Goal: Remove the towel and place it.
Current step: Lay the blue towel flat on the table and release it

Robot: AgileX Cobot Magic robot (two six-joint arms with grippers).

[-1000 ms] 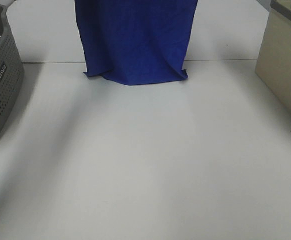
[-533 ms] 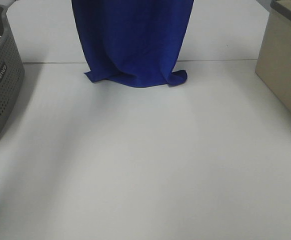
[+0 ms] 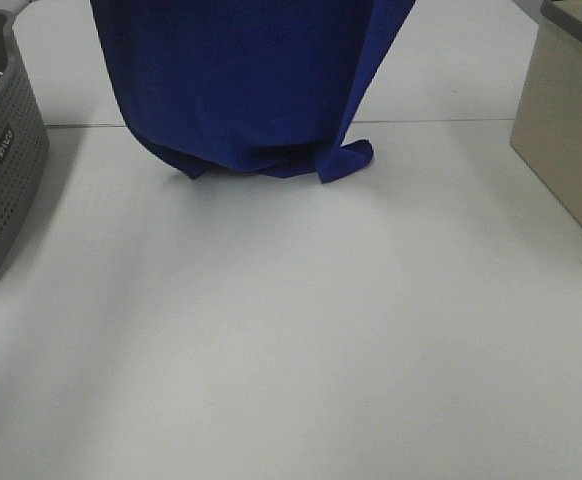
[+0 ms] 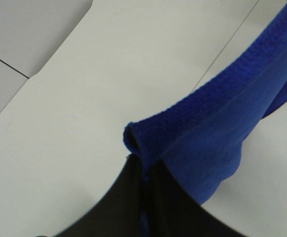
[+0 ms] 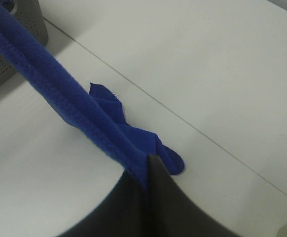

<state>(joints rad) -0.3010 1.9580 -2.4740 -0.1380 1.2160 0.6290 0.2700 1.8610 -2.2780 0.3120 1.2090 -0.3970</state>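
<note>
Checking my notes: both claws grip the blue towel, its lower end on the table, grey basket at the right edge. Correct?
No: the grey basket stands at the left edge, as the exterior high view shows. The rest holds: left claw and right claw grip the towel, its lower end on the table.

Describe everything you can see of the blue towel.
The towel is a royal-blue, plush-looking cloth with a stitched hem. It hangs as a wide sheet from above the high view's frame. Its lower end is bunched in folds on the white table, with one corner curled out to the right. The left gripper and the right gripper are each clamped shut on its upper edge.
</note>
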